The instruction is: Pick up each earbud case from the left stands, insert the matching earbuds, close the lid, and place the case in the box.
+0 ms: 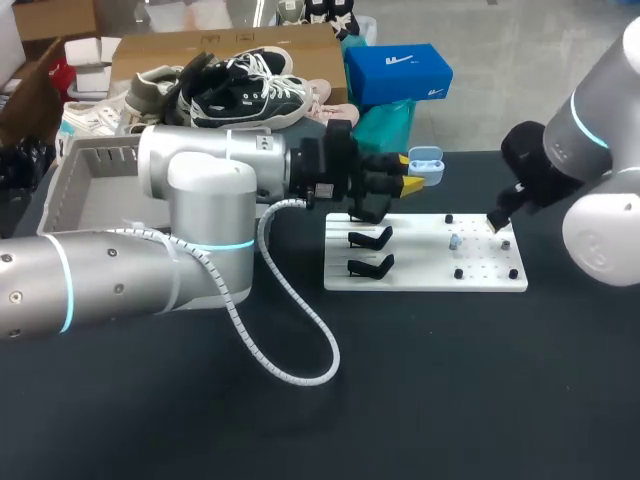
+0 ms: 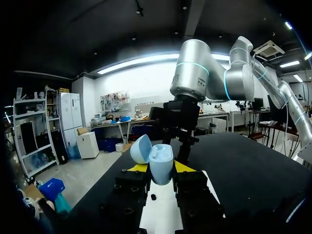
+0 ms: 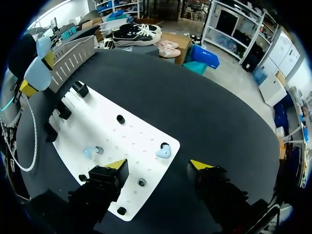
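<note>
My left fingers (image 2: pixel 138 168) are clamped on the pale blue earbud case (image 2: pixel 162 163) from both sides, and its lid stands hinged open, tipped to one side. In the head view the case (image 1: pixel 426 159) hangs over the dark surface (image 1: pixel 450 390), just past the far edge of the white board (image 1: pixel 480 282). The left arm stretches across in front of the grey box (image 1: pixel 75 165). A cable loop (image 1: pixel 300 372) droops from that arm toward the surface, near the board's stand end.

My right fingers (image 3: pixel 116 165) are spread wide with nothing gripped, poised over the board's end nearest that arm. One blue earbud (image 3: pixel 163 152) lies on the board in the gap just ahead of them, close to a corner. A second earbud (image 3: pixel 89 152) sits further in, beside a small peg. Three black stands (image 3: pixel 62 111) line the board's opposite end. The two arms are well apart, with the board's middle between them.
</note>
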`<state>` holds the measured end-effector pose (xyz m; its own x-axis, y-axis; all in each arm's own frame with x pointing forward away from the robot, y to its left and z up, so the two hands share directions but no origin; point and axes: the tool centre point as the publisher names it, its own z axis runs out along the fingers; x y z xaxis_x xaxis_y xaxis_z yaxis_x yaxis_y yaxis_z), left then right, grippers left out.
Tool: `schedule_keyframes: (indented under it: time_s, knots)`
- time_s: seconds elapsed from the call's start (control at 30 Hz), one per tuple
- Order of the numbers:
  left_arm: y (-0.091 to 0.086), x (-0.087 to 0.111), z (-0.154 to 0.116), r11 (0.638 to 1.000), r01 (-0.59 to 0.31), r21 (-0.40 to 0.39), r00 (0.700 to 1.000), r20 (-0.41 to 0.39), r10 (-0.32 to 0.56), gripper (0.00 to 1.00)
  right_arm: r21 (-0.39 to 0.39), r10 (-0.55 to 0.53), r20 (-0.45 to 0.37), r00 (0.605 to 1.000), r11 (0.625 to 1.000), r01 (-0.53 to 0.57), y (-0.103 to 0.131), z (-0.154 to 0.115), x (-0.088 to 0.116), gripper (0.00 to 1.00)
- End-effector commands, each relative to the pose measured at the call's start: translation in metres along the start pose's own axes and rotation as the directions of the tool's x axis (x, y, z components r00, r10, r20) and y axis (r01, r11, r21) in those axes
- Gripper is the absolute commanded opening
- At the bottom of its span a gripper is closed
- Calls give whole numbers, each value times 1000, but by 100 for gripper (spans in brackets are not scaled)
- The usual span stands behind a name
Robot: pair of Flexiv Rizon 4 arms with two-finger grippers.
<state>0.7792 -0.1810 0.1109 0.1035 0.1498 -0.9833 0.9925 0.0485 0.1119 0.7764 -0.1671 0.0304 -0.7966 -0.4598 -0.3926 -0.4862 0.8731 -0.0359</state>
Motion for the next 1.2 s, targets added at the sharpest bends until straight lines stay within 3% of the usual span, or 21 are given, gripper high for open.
schedule_keyframes:
  time_s: [0.03,0.23,0.43,1.07,1.2]
  knots:
    - [0,1,0,1000,-1,-1,1000,2,1,0,6,13,-17,1000,1000,-13,3,0,-8,75]
    - [0,1,0,1000,-1,-1,1000,2,1,0,9,21,-36,999,1000,-21,5,-1,-13,59]
    - [0,1,0,1000,-1,-1,1000,2,1,0,12,32,-45,998,999,-32,3,1,-14,50]
    - [0,1,0,1000,-1,-1,1000,2,1,0,23,83,-82,993,996,-81,-2,10,-11,48]
    - [0,1,0,1000,-1,-1,1000,2,1,0,25,87,-85,993,996,-85,-1,12,-13,43]
